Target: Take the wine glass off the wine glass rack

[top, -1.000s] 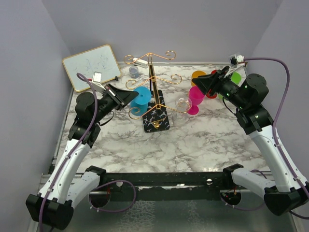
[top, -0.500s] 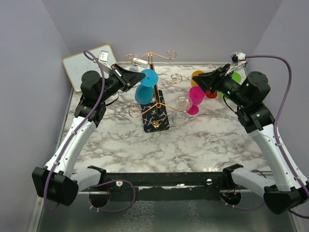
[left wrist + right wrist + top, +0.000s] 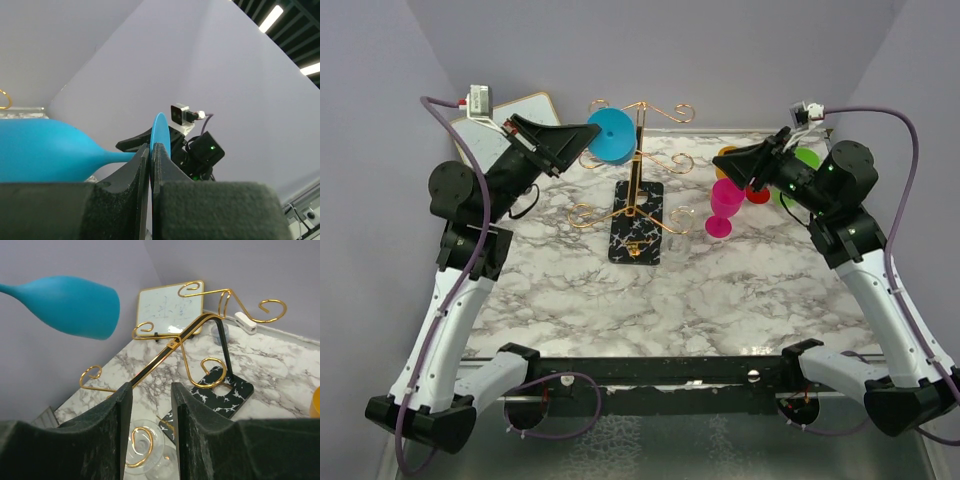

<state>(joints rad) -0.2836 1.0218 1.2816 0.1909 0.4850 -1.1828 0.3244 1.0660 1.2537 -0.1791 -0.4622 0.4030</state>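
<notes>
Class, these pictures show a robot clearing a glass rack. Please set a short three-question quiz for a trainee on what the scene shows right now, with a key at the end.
1. Multiple choice: What is the left hand shut on?
A) the blue wine glass
B) an arm of the stand
C) nothing

2. True or false: The blue wine glass hangs from the wine glass rack.

3. Fill in the gap: The right hand holds nothing, and its jaws stand ____.

Key
1. A. It grips the foot by its rim.
2. False. The glass is held in the air, clear of the wine glass rack.
3. open
</notes>
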